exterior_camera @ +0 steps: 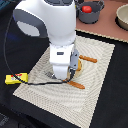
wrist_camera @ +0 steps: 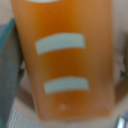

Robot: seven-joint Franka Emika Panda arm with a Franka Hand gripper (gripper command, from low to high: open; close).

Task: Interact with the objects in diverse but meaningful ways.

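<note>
Gripper point(exterior_camera: 71, 73) sits low over the middle of the woven placemat point(exterior_camera: 95, 95), its fingertips hidden behind the white wrist housing, so whether the jaws stand apart or closed cannot be told from either view. Directly under it lies the bread loaf point(wrist_camera: 62, 60), which fills the wrist view as a golden-orange slab with two pale score marks across it; in the exterior view only an orange edge shows beside the fingers. The loaf's long axis seems to run toward the camera's line of sight, the scores lying crosswise, so any closing would likely be across its narrow width. Two thin orange sticks lie on the mat, one point(exterior_camera: 89, 59) at about two o'clock from the gripper, one point(exterior_camera: 77, 85) at about five. Off the mat at nine o'clock rests the yellow butter block point(exterior_camera: 16, 78). Far at twelve to one o'clock a grey pot point(exterior_camera: 90, 12) holds the red tomato point(exterior_camera: 87, 8).
</note>
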